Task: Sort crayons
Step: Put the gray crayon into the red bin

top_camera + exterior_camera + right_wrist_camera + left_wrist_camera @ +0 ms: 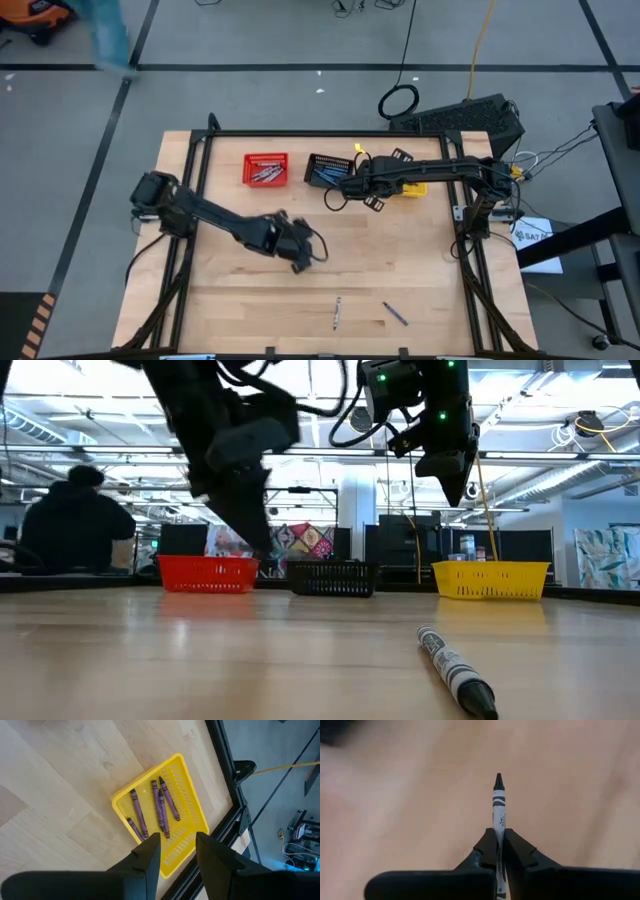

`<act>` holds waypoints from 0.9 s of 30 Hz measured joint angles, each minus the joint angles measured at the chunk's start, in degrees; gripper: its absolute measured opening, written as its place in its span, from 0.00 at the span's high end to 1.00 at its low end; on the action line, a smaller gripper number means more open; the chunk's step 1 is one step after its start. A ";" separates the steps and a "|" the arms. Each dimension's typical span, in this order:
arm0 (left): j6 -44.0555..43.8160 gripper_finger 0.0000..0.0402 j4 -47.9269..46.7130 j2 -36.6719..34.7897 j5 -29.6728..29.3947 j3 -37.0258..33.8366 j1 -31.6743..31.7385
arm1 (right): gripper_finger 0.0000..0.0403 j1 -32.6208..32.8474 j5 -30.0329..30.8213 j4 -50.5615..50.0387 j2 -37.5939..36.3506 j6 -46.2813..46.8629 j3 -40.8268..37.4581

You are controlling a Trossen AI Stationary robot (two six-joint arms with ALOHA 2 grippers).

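Note:
My left gripper (pixel 300 260) is over the middle of the table, shut on a grey-wrapped crayon (pixel 499 805) with a black tip. My right gripper (pixel 177 851) hangs open with nothing between its fingers above the yellow basket (pixel 175 770), which holds several purple crayons (pixel 160 807). The red basket (pixel 265 168) holds grey crayons, and the black basket (pixel 324 171) holds blue ones. Two loose crayons lie flat near the table's front edge: a grey one (pixel 337 313) and a dark one (pixel 395 313). One crayon (pixel 455 672) shows close in the low view. My left gripper pinches the crayon's wrapped shaft (pixel 499 826) between its two fingers. The crayon lies along the fingers, and its black tip (pixel 498 782) sticks out past their free ends. The fingers slant down from the table's left, and the crayon is clear of the table.
The three baskets stand in a row along the table's far side, within the black frame (pixel 320 133). A person (pixel 75 525) sits beyond the table in the low view. Bare wood lies between my left gripper and the loose crayons.

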 joint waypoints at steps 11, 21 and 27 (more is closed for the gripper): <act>10.37 0.98 -21.62 -10.41 -7.81 -0.15 7.64 | 0.72 0.00 0.02 0.25 0.00 0.14 0.00; 24.67 0.98 -25.60 -12.19 -9.28 -0.04 20.88 | 0.72 0.00 -0.12 -0.54 0.00 -1.27 0.00; 31.85 0.98 -24.62 -12.06 -7.32 -0.04 29.28 | 0.72 0.30 -0.14 -1.77 0.00 -1.29 0.00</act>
